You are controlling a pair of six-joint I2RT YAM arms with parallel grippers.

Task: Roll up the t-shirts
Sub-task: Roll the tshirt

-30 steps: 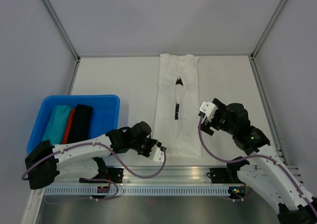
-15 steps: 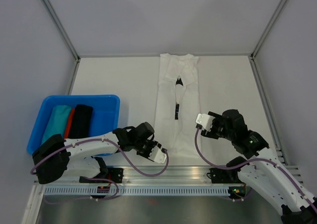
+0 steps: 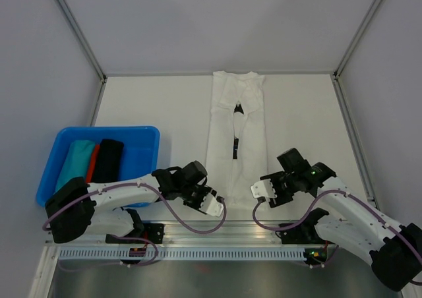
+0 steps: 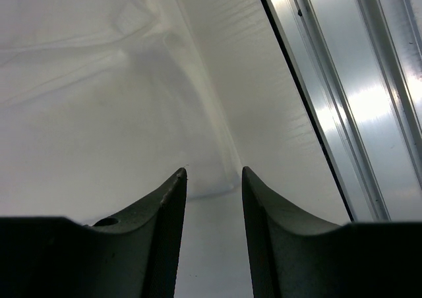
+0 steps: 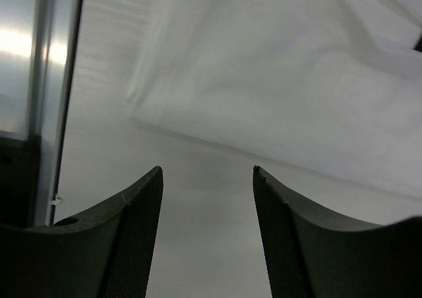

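Observation:
A white t-shirt [image 3: 227, 173] with small black marks lies folded into a long narrow strip down the middle of the table. Its near end reaches almost to the front edge. My left gripper [image 3: 215, 205] is low at the strip's near left corner, open. In the left wrist view the t-shirt [image 4: 99, 113] has its hem corner just ahead of the left gripper [image 4: 214, 174], with bare table between the fingers. My right gripper [image 3: 257, 192] is open by the near right corner. In its wrist view the t-shirt [image 5: 297, 80] lies ahead of the right gripper [image 5: 207, 171], apart from it.
A blue bin [image 3: 105, 129] stands at the left and holds a teal roll [image 3: 74, 161], a red roll [image 3: 93, 165] and a black roll [image 3: 109, 159]. An aluminium rail [image 3: 250, 229] runs along the table's near edge, close behind both grippers. Grey walls enclose the table.
My right arm has swung down and left to the shirt's near right corner, and its jaws have narrowed. My left gripper has crept slightly right toward the near left corner.

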